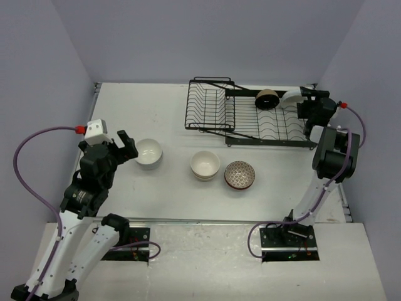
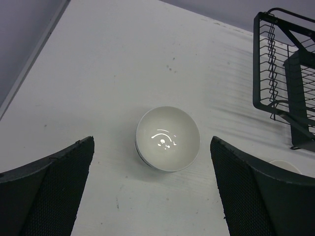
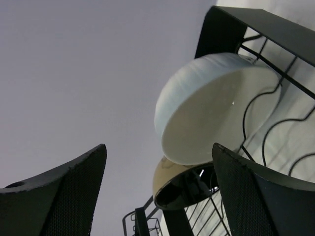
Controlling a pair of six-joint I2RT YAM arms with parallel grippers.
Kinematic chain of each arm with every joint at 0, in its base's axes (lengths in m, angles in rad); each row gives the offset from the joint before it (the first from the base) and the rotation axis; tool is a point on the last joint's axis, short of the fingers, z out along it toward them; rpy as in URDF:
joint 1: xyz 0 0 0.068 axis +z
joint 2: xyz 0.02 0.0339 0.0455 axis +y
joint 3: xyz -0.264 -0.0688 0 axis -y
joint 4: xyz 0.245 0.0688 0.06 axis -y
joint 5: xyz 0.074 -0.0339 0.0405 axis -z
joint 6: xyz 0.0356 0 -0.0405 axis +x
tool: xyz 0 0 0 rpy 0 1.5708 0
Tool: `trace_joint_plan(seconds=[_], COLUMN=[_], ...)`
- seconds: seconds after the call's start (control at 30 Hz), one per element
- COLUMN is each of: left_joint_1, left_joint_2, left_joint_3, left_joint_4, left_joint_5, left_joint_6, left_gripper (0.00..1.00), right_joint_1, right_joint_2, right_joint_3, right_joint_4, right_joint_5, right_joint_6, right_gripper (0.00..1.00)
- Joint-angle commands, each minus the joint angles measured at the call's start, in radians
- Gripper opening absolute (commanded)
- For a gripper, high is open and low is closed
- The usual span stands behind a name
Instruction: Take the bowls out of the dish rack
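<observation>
Where the right claw (image 1: pixel 304 99) (image 3: pixel 158 145) is: at the far right end of the dish rack (image 1: pixel 213 114) (image 3: pixel 231 23), turned sideways toward it.
Right claw, closing: the two fingers (image 3: pixel 59 196) stand wide apart and nothing is gripped between them. Whether a finger touches the bowl in front, I cannot tell.
Rack white bowl (image 1: pixel 291 98) (image 3: pixel 211 108): it stands on its edge in the wires, directly in front of the right claw, in line with the gap between the fingers.
Tan bowl (image 1: pixel 267 99) (image 3: pixel 182 184): also on its edge in the rack, dark inside, just behind the rack white bowl as the right claw sees it.
Left claw (image 1: pixel 125 147) (image 2: pixel 151 140): it hangs above the table (image 1: pixel 125 113) with fingers fully spread and holds nothing.
Table white bowl (image 1: pixel 149 152) (image 2: pixel 168 138): upright on the table, below the left claw, between its two fingers in the wrist view and apart from both.
Cream bowl (image 1: pixel 205 165): upright on the table, to the right of the left claw, beyond the table white bowl.
Red-patterned bowl (image 1: pixel 240 174): just beside the cream bowl, on the side away from the left claw.
Dish rack, from the left claw (image 2: pixel 280 64): ahead and to the right, well apart from it.
</observation>
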Motion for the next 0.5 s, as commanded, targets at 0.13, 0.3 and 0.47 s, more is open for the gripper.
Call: trace_joint_plan(seconds=[0.13, 0.3, 0.47], left_joint_1=[-0.005, -0.005, -0.005], left_joint_2=[0.009, 0.02, 0.029], left_joint_3=[-0.015, -0.015, -0.015], left_joint_4=[0.037, 0.039, 0.042], left_joint_5=[0.006, 0.009, 0.009], left_joint_6=[0.018, 0.023, 0.024], left_gripper=[1.0, 1.0, 1.0], right_joint_1=[-0.006, -0.006, -0.006], right_joint_2=[0.139, 0.214, 0.248], right_joint_3=[0.181, 0.202, 0.199], right_joint_4=[0.186, 0.222, 0.242], right_joint_5=[-0.042, -0.052, -0.059], right_joint_6=[0.011, 0.052, 0.054], right_gripper=[0.7, 0.55, 0.53])
